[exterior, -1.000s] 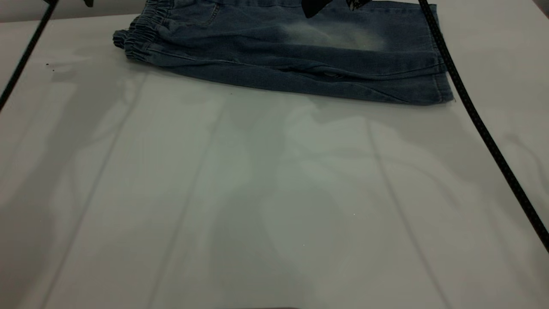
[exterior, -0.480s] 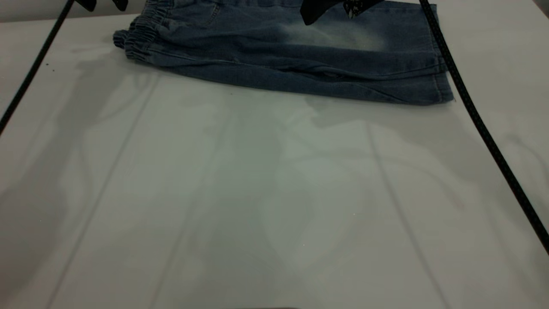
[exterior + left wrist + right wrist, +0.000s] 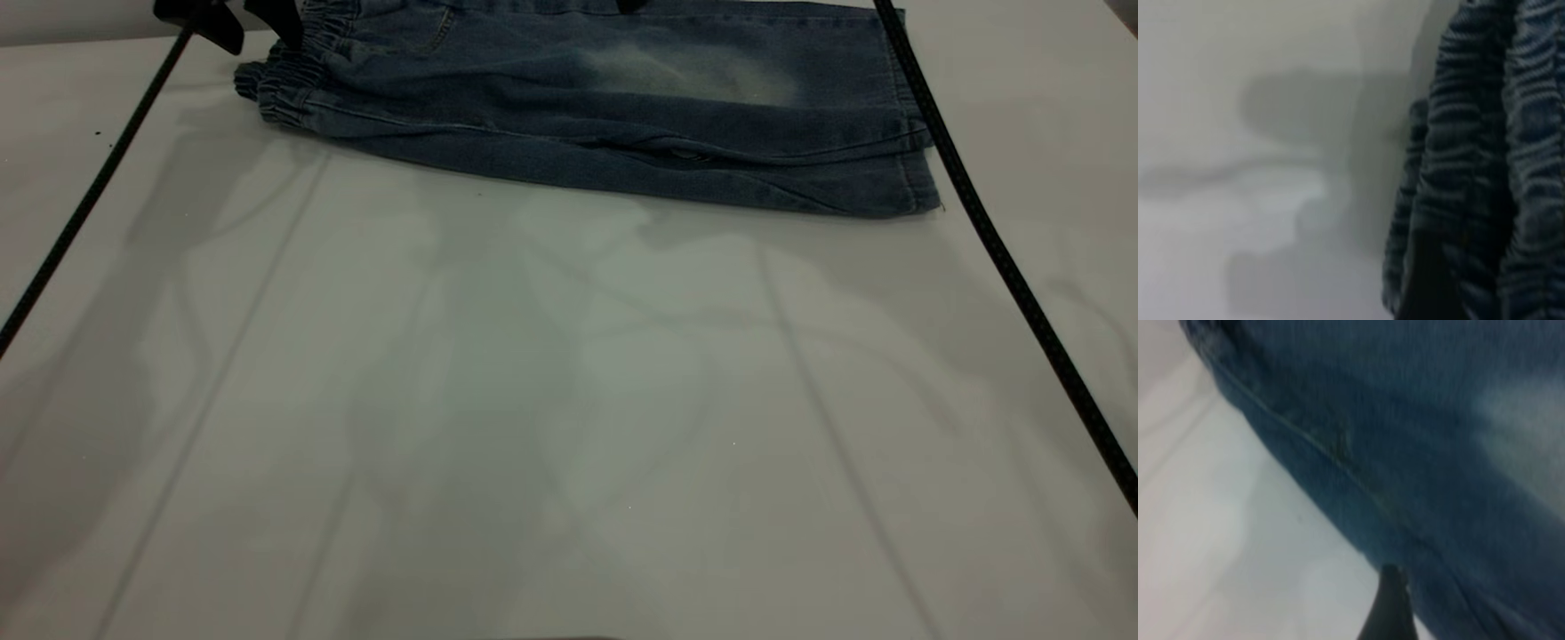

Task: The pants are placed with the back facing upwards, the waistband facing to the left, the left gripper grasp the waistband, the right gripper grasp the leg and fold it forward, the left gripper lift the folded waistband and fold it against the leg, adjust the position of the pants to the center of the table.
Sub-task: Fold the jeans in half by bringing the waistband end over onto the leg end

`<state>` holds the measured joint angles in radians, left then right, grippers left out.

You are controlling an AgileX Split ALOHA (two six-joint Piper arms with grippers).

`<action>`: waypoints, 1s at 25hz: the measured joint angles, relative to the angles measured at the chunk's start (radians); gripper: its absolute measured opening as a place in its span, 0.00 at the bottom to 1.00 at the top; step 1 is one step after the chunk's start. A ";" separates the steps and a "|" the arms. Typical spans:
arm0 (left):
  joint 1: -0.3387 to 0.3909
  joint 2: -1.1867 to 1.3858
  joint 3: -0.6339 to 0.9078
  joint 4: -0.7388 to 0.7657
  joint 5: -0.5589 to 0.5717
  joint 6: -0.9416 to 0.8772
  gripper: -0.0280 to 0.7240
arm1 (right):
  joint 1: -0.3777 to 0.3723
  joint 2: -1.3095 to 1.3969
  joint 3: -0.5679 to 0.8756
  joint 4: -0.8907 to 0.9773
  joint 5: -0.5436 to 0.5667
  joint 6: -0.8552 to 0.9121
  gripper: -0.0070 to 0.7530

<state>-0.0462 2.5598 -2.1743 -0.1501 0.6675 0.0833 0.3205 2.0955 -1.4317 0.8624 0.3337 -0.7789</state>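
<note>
Already the left gripper, fingers spread, hangs just left of the waistband; pants stretch rightward.

dim, flat light w/ a greenish cast; soft overlapping arm shadows across the table. both wrist views v blurry, pants ribbing smeared, no glare.
</note>
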 joint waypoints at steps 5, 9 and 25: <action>0.000 0.035 -0.005 -0.024 -0.059 0.001 0.61 | 0.000 0.026 0.000 0.188 -0.038 -0.183 0.69; 0.000 0.067 -0.007 -0.078 -0.084 0.001 0.61 | 0.000 0.060 -0.001 0.405 -0.061 -0.382 0.69; 0.004 0.083 -0.018 -0.110 -0.047 0.036 0.08 | 0.000 0.266 -0.072 0.935 0.006 -0.898 0.69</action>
<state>-0.0421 2.6424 -2.1925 -0.2605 0.6202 0.1189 0.3205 2.3618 -1.5042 1.7972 0.3392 -1.6772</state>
